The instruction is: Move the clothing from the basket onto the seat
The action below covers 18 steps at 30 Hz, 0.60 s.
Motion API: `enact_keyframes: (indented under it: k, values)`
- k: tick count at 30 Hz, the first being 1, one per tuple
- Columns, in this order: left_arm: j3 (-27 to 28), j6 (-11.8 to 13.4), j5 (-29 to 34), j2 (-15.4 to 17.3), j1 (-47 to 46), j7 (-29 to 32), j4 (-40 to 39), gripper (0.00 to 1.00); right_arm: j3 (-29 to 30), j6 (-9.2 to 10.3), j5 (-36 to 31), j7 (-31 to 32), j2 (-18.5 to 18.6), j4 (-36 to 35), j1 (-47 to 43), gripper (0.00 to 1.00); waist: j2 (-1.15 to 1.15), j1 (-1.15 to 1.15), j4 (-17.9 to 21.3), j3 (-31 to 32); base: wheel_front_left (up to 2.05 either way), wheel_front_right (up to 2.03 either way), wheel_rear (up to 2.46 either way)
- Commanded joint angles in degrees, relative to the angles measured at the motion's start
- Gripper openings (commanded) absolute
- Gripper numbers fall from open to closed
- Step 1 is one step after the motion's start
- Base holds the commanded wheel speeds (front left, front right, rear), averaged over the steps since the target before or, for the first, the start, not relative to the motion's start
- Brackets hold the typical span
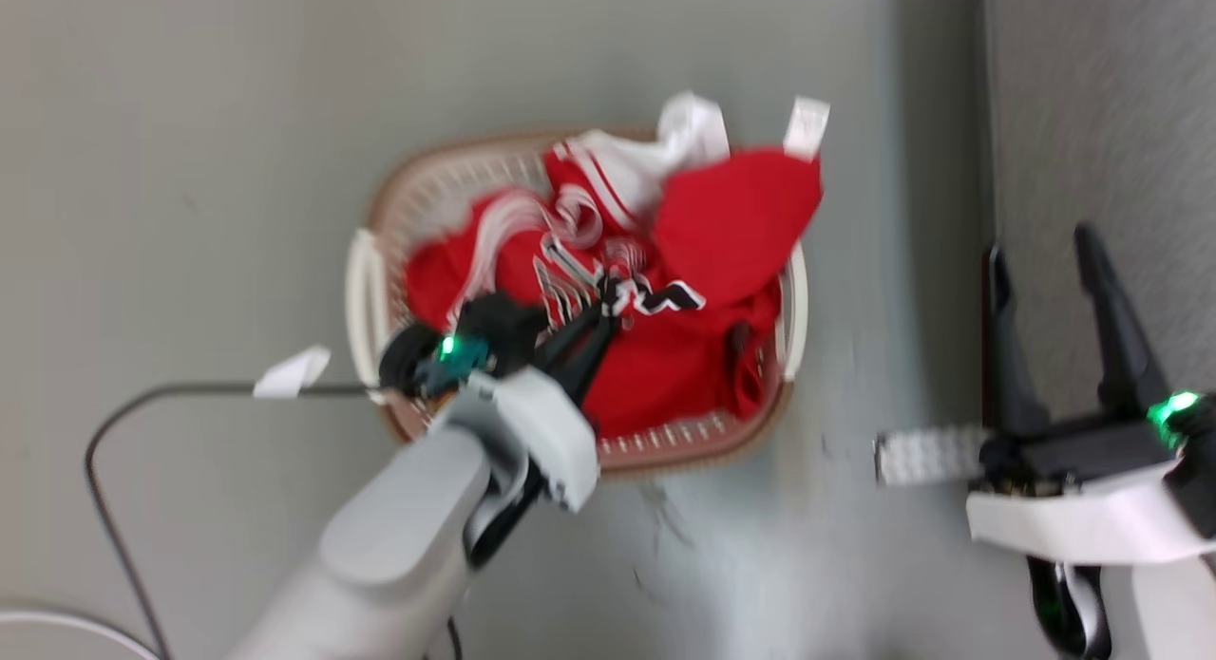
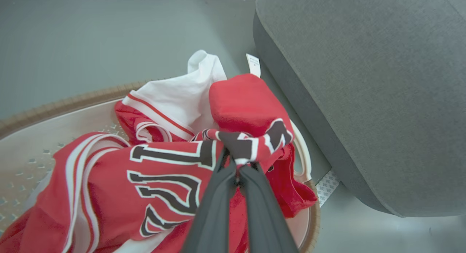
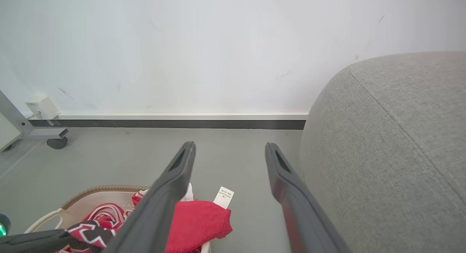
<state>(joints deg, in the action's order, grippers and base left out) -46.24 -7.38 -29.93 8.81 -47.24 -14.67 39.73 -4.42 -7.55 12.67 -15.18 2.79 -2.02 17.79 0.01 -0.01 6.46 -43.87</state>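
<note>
The seat [image 2: 364, 100], a light-grey fabric sofa with rounded edges, takes up the right side of the left wrist view and stands just beside the basket [image 1: 427, 157]. The grey floor [image 1: 190, 166] carries both, and a pale wall [image 3: 218, 45] with a dark skirting strip rises behind. The basket is cream-white with perforated walls and a brown rim band. The clothing [image 1: 731, 223] lies heaped inside it: bright red garments with white trim, 1 bearing black-and-white lettering, with a fold lapping over the rim on the seat's side. None of it is on the seat.

The left pincer [image 2: 238, 169] reaches down into the basket, its 2 dark fingers clenched on a bunched fold of the lettered garment. The right pincer [image 1: 1038, 242] hangs released, fingers spread wide and grasping nothing, at the seat's edge, well apart from the basket.

A dark cable [image 1: 104, 432] runs across the floor to the basket's left. A white label [image 1: 806, 126] sticks up from the red fabric.
</note>
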Motion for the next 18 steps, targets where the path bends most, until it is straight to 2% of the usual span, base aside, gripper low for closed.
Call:
enact_keyframes:
  k: [1,10,18]
  values:
    - [-0.29,-0.11,-1.32,0.98,2.17,-0.16,-1.47,0.00,0.30,0.12,-0.48,0.04,0.20,0.60,-1.66,1.00,-0.01,0.01,-3.87,9.73,0.00,0.00,0.00]
    - [0.58,0.47,-8.44,5.85,11.13,0.50,-13.94,0.00,1.23,0.12,-1.24,0.04,0.20,3.82,-10.45,1.00,-0.01,0.01,-8.73,27.88,0.00,0.00,0.00]
    - [1.99,5.17,-11.04,8.43,16.16,4.51,-24.26,0.00,-0.97,0.12,-0.97,0.04,0.20,5.73,-16.61,1.00,-0.01,0.01,-9.62,39.42,0.00,0.00,0.00]
